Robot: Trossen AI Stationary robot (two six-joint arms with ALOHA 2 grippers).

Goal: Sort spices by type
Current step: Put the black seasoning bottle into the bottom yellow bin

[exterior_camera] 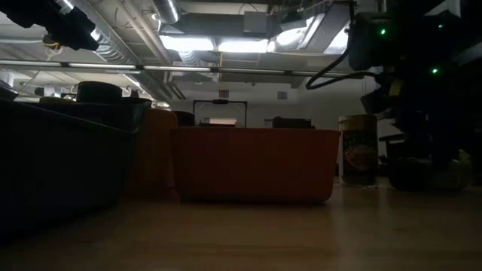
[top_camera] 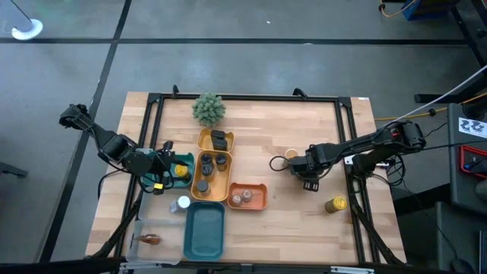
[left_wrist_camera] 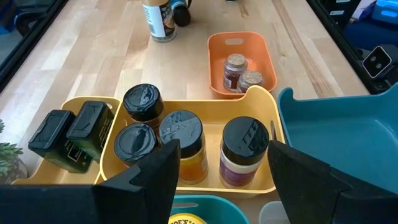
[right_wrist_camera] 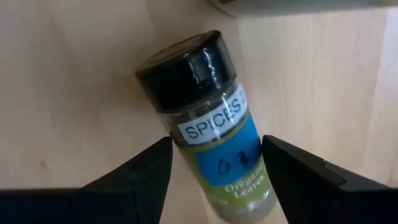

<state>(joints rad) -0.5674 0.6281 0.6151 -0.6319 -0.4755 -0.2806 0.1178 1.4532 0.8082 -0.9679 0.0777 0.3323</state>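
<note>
Black-capped oregano jar (right_wrist_camera: 208, 118) sits between my right gripper's (right_wrist_camera: 214, 180) fingers, not yet pinched, right of centre on the wooden table (top_camera: 304, 228). My left gripper (left_wrist_camera: 221, 177) hangs at the left by the yellow tray (top_camera: 199, 190), fingers spread and holding nothing. That tray carries several dark-capped jars (left_wrist_camera: 186, 140); the orange tray (left_wrist_camera: 239, 46) holds two more. One yellow-capped jar (top_camera: 335, 204) stands alone at the near right.

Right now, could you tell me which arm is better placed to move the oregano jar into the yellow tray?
The right: its gripper already has jaws on both sides of the oregano jar. The left gripper sits beyond the yellow tray.
</note>
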